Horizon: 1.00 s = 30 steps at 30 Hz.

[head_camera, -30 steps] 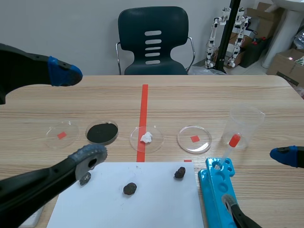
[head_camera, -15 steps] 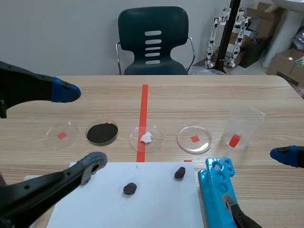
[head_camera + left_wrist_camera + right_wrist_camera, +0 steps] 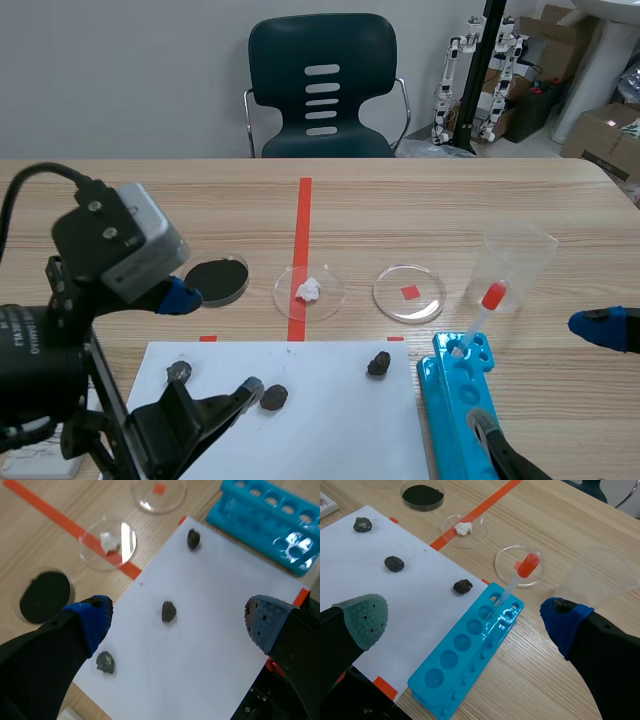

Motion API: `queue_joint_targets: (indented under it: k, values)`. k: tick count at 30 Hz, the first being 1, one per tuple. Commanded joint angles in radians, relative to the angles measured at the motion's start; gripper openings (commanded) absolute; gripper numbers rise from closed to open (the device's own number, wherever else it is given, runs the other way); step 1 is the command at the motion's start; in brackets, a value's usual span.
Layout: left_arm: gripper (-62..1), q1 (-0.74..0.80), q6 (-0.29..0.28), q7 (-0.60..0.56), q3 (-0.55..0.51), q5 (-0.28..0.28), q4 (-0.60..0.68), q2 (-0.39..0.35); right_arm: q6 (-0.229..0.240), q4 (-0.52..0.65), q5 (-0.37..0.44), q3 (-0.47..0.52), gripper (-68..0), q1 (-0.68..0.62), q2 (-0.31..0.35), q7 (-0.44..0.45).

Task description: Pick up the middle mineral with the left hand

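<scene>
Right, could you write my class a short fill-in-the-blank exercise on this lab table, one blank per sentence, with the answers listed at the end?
1. The white paper carries ____ dark minerals.
2. The left gripper has its fingers ____, with the middle mineral seen between them.
3. The rack that holds the red-bulbed dropper is ____ in colour.
4. One petri dish is filled with ____ powder.

Missing words: three; open; blue; black.
</scene>
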Motion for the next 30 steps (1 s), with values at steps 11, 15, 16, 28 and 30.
queue_joint_targets:
  k: [11, 15, 16, 28, 30]
  values:
    - [-5.4, -0.301, 0.291, 0.309, 0.321, -0.012, -0.193, 0.147, 0.001, 0.005, 0.011, 0.006, -2.9, 0.008, 0.000, 0.011]
    - [-5.4, -0.397, 0.368, 0.380, 0.405, 0.018, -0.261, 0.199, 0.001, 0.005, 0.011, 0.006, -2.9, 0.008, 0.000, 0.011]
    - [-5.4, -0.416, 0.372, 0.385, 0.417, 0.022, -0.279, 0.208, 0.001, 0.005, 0.011, 0.006, -2.9, 0.008, 0.000, 0.011]
    - [-5.4, -0.517, 0.514, 0.553, 0.475, 0.063, -0.409, 0.303, 0.001, 0.005, 0.011, 0.006, -2.9, 0.008, 0.000, 0.011]
    - [-5.4, -0.517, 0.560, 0.586, 0.475, 0.054, -0.409, 0.311, 0.001, 0.005, 0.011, 0.006, -2.9, 0.008, 0.000, 0.011]
